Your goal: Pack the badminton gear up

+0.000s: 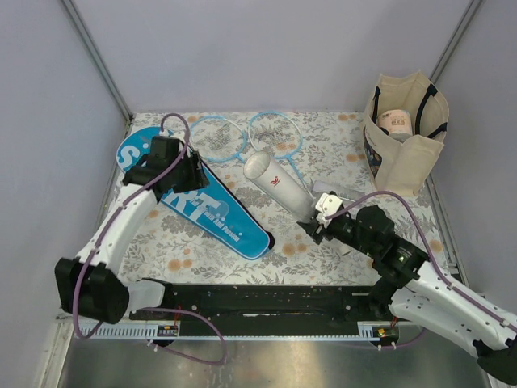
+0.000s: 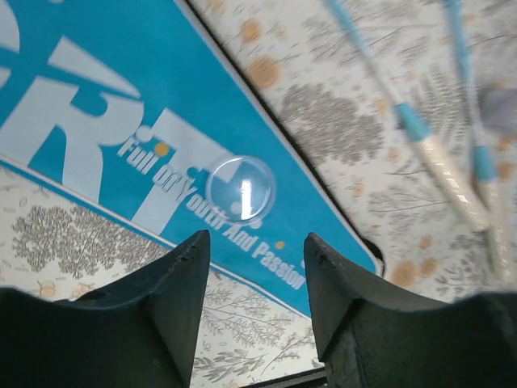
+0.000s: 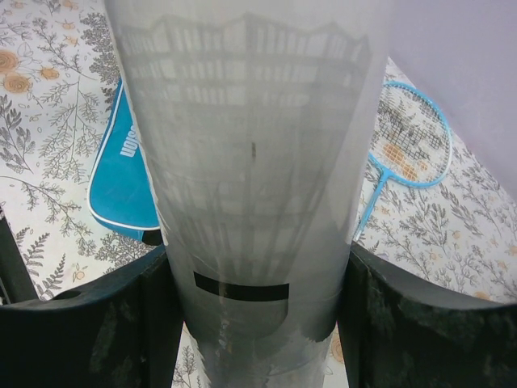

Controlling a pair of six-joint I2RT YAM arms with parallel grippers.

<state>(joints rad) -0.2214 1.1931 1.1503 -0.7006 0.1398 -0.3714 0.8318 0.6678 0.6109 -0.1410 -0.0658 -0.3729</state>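
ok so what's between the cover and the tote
The tube, clamped in the right gripper, and the two rackets lying just behind it. The top view shows all of this in one look.

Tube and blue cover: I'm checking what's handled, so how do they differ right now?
The white tube is a cylinder; the blue cover is flat and racket-shaped. The tube is clamped in the right gripper; the cover lies free under the open left gripper. Both are over the floral cloth.
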